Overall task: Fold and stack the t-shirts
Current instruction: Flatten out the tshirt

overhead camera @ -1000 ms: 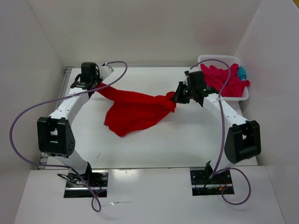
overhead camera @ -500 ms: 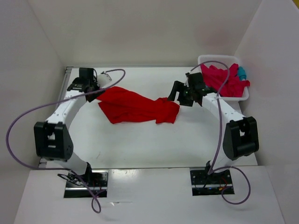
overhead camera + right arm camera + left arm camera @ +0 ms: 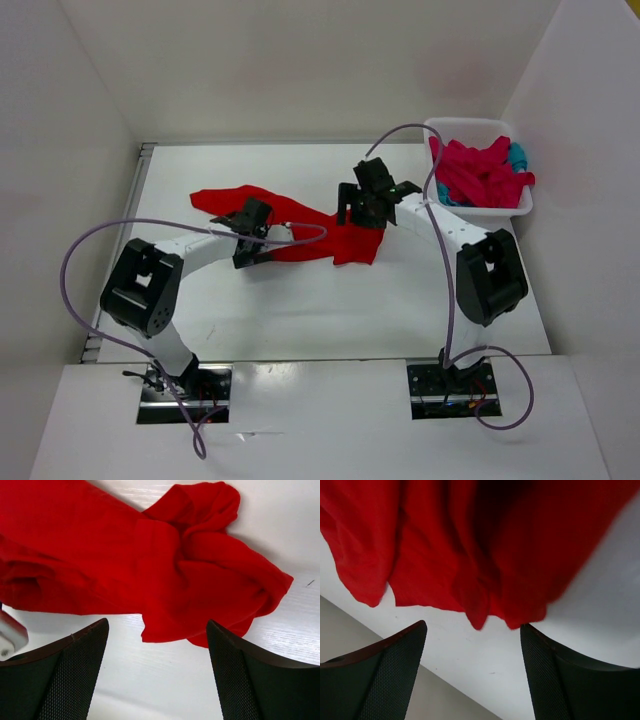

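shirt on table (image 3: 222, 200): bright red, plain
larger shirt in basket (image 3: 480, 172): crimson-pink
far-right shirt in basket (image 3: 517, 155): teal-blue
basket (image 3: 452, 124): white
table (image 3: 300, 300): white
walls (image 3: 300, 60): white

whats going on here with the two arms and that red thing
Two robot arms are working on a bright red cotton t-shirt that lies crumpled, not yet folded, on the white table. The left gripper and the right gripper both hover over it with fingers open, holding nothing. A crimson-pink shirt and a teal-blue shirt sit heaped in the white plastic basket at the far right corner.
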